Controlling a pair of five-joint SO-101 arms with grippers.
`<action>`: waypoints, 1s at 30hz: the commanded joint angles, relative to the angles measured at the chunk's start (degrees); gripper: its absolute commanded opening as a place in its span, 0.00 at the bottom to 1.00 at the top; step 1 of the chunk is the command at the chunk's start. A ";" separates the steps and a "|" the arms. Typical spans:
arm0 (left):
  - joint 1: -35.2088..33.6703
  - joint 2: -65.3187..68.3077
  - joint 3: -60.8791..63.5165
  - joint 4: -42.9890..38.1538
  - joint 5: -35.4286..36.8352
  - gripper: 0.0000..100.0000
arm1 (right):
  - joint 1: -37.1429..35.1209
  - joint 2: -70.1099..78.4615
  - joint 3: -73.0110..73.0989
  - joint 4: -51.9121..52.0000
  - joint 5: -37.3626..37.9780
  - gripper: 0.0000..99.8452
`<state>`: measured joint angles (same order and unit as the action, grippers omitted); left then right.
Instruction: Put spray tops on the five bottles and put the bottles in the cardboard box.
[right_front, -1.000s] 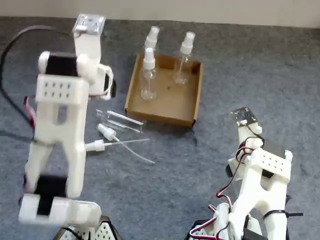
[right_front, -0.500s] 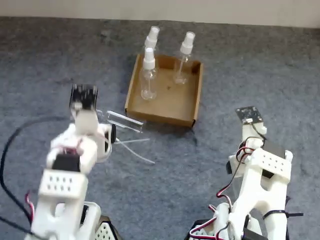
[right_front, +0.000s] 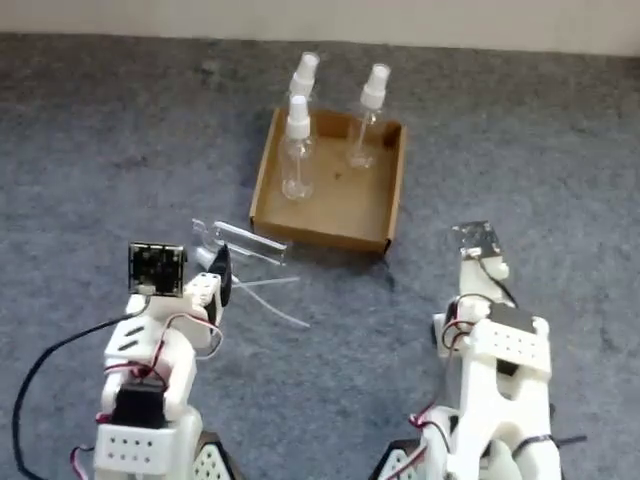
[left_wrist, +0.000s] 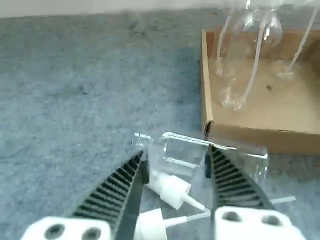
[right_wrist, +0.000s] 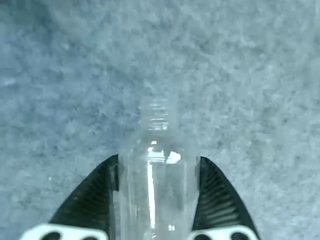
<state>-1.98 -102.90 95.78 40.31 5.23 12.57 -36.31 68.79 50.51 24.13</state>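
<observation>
The right gripper (right_wrist: 157, 167) is clamped on a bare-necked bottle (right_wrist: 159, 135), near the corner of the box (right_front: 322, 236). The left gripper (left_wrist: 175, 157) hangs wide open and holds nothing. It is just above a second uncapped bottle (left_wrist: 220, 152) lying on the carpet (right_front: 520, 130) beside the box, and two loose spray tops (left_wrist: 170, 189). Three capped bottles (right_front: 297, 150) stand at the box. Capping seems the step in hand. Next the left gripper should close on a spray top and thread its tube into the held neck.

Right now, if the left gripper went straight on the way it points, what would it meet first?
Probably a loose spray top lying on the carpet between the left gripper's open jaws, with the uncapped bottle just past it; depth is hard to judge.
</observation>
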 joint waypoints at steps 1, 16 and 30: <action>-0.57 0.84 1.36 -1.14 0.44 0.17 | -1.19 0.13 1.89 -2.51 -2.20 0.00; -0.48 0.75 1.27 37.71 0.44 0.17 | -1.27 0.75 2.07 -2.51 -2.37 0.00; -0.40 -0.75 1.27 35.60 0.62 0.17 | -1.54 0.22 4.00 -2.51 -2.02 0.00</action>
<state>-1.98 -102.99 96.04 75.47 5.41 11.96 -36.40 70.64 48.75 22.29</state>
